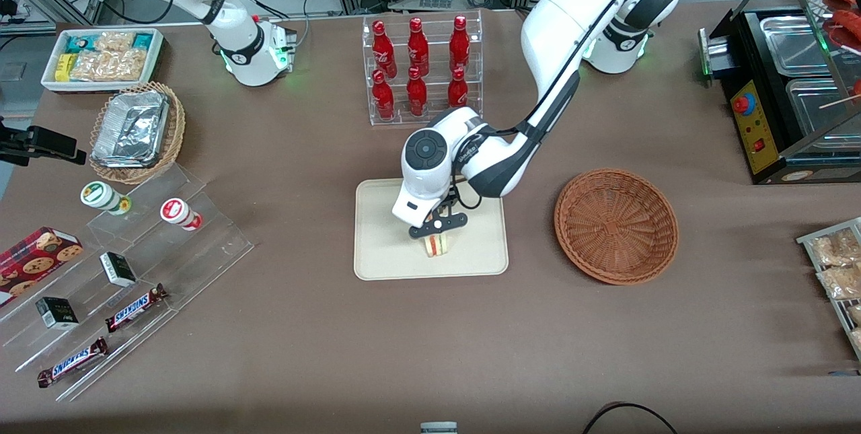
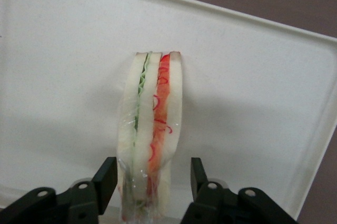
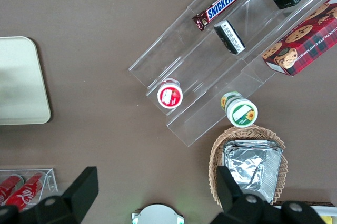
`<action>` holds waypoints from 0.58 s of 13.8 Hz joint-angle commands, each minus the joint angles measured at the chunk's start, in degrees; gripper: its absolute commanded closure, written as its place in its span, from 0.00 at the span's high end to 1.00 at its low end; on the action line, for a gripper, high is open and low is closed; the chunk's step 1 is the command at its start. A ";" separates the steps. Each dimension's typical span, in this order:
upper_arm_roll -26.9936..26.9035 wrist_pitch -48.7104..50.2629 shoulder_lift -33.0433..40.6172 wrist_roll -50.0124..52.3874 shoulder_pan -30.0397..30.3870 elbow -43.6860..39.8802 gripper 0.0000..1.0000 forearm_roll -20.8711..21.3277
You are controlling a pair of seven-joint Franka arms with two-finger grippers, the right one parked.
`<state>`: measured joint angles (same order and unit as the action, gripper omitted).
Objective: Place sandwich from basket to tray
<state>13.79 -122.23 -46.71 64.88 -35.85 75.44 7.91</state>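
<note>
The sandwich stands on edge on the tray, in the part of the tray nearest the front camera, its layers showing: white bread outside, a green line and a red-orange band within. In the wrist view its long axis runs from 6 to 12 o'clock, with the narrow end toward 12. The gripper is low over the tray with its 2 fingers straddling the wider end of the sandwich. The jaws are parted a little wider than the wedge: a slim gap shows at each side, so no clamping is visible. In the front view the basket sits on the table at 3 o'clock from the tray, apart from it.
</note>
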 commanded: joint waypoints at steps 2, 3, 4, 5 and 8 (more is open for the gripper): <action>-0.25 1.55 5.12 0.16 -0.36 -0.12 1.00 1.40; -0.25 2.52 7.14 0.07 -0.36 0.23 1.00 1.32; -0.25 5.75 8.90 -0.71 -0.28 0.06 1.00 0.79; 0.09 9.95 10.49 -3.33 1.12 -0.11 1.00 0.61; -0.07 16.31 14.80 -8.27 1.74 -0.03 1.00 0.44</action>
<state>13.77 -108.63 -34.85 59.06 -34.69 74.18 8.03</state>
